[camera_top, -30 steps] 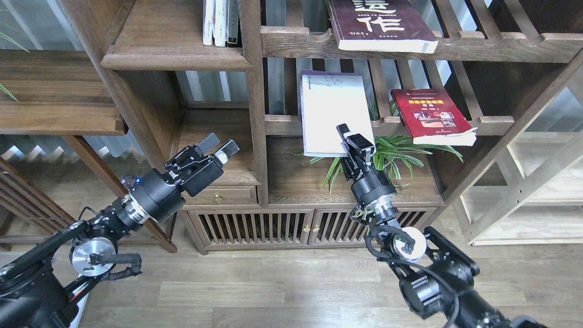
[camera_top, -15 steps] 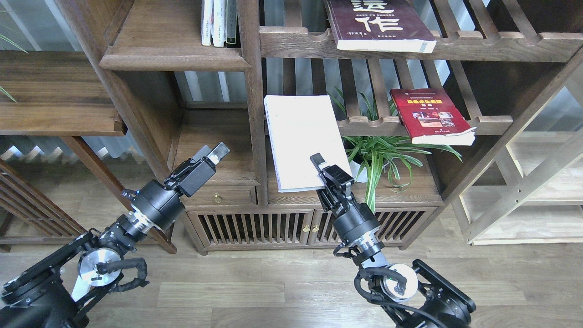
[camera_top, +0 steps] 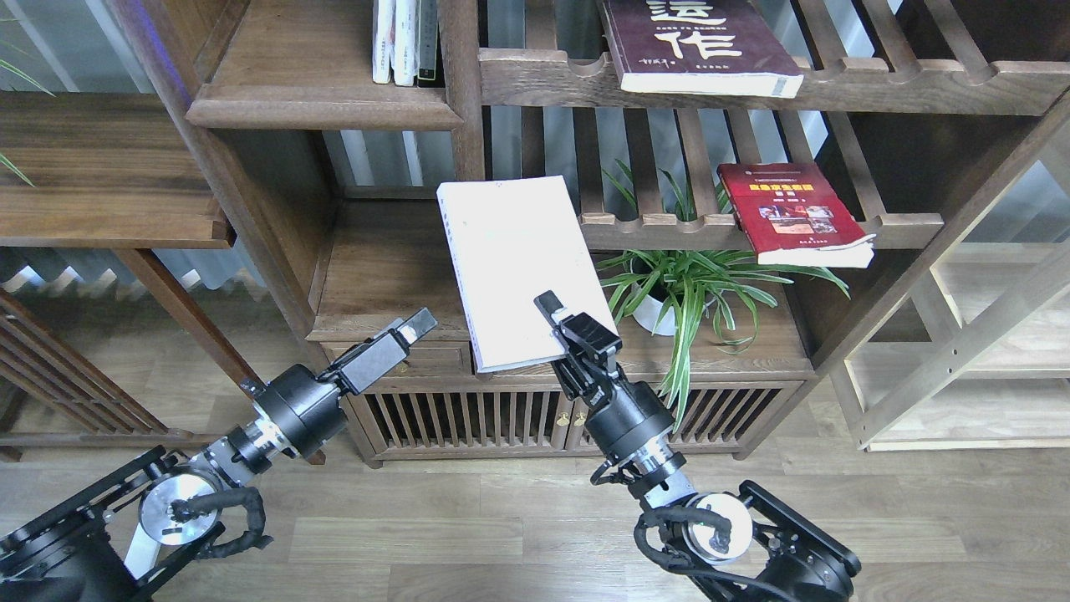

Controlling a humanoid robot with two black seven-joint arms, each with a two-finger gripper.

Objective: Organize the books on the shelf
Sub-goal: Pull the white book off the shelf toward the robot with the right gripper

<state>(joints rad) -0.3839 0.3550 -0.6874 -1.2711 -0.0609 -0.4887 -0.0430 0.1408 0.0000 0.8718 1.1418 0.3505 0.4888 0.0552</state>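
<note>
My right gripper (camera_top: 562,328) is shut on the lower edge of the pale white-lavender book (camera_top: 517,263) and holds it tilted in the air, in front of the bookcase's middle post. The red book (camera_top: 790,213) lies on the lower slatted rack at the right. The maroon book (camera_top: 698,42) with white characters lies on the upper slatted rack. The solid dark-brown shelf (camera_top: 322,107) is at the upper left, above and left of the held book. My left gripper (camera_top: 411,328) is low, by the drawer, empty and seen edge-on.
Slim white- and black-spined books (camera_top: 405,42) stand at the shelf's right end. A potted spider plant (camera_top: 669,288) sits under the lower rack. A lower board (camera_top: 380,276) tops a drawer and slatted cabinet doors (camera_top: 501,418). A light wooden frame (camera_top: 961,334) stands at right.
My right gripper pulled the pale book off the lower slatted rack and carried it left and down, uncovering the plant. My left arm dropped lower and its gripper turned edge-on.
</note>
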